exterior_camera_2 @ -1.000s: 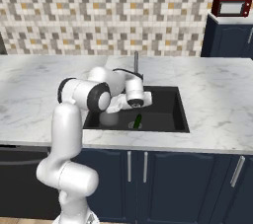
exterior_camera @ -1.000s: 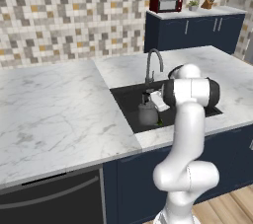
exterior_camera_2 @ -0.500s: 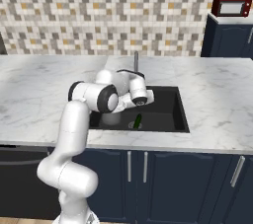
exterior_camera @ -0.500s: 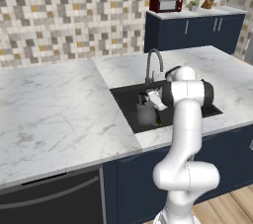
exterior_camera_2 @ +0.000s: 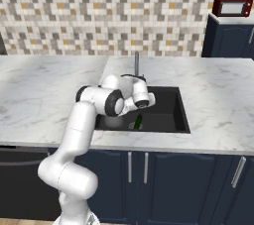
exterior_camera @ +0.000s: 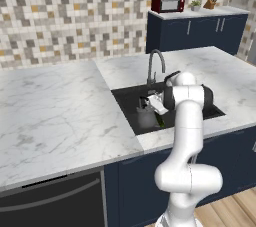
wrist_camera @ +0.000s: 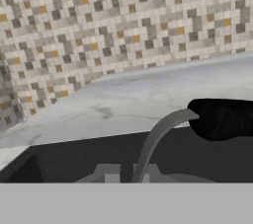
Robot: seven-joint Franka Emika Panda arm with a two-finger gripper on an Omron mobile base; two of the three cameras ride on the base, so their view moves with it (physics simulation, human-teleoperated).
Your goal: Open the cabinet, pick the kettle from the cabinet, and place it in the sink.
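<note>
While the arm has swung slightly toward 3 o'clock over the sink [exterior_camera: 125,102], the gripper [exterior_camera: 148,103] stays closed narrowly on the kettle [exterior_camera: 146,117] handle, so the kettle hangs inside the basin, nearly placed.

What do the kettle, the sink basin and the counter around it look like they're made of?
Kettle: likely brushed metal, going by its plain grey, dull sheen. Sink: a dark matte basin, material unclear, perhaps composite or coated metal. Counter: white with grey veins, which reads as polished marble or a marble-look slab.
</note>
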